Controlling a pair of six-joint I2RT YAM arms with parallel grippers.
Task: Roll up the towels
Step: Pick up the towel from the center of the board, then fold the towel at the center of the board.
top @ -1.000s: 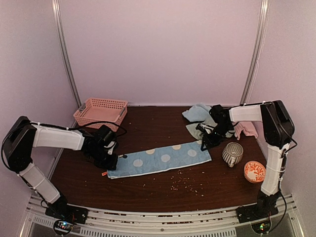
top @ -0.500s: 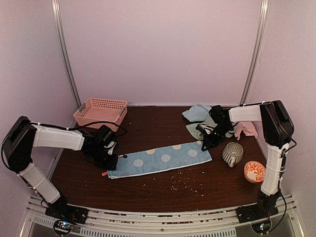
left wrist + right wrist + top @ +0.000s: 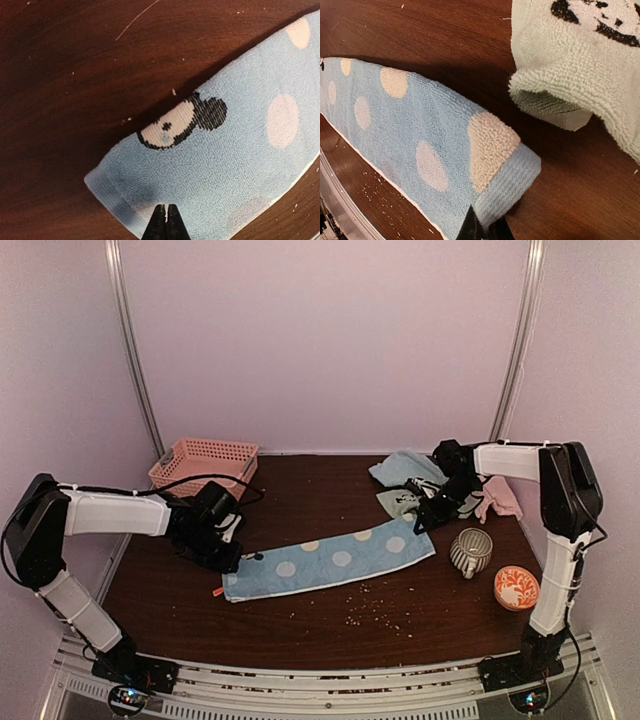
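blue spotted towel (image 3: 330, 560) lies stretched left to right across the middle of the dark wooden table (image 3: 300, 635). left gripper (image 3: 165, 222) is closed just above its left end. right gripper (image 3: 485, 227) is clamped on its right end, which is lifted a little. green towel (image 3: 397, 502), plain blue towel (image 3: 400, 468) and pink towel (image 3: 500, 498) sit bunched at the far right.

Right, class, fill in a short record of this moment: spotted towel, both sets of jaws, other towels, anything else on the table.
spotted towel: light blue, laid out in a long strip, not yet rolled
left jaws: shut just above its left end
right jaws: shut on its right end
other towels: green towel, blue towel, pink towel, heaped at back right
also on table: pink basket, grey cup, orange bowl, crumbs
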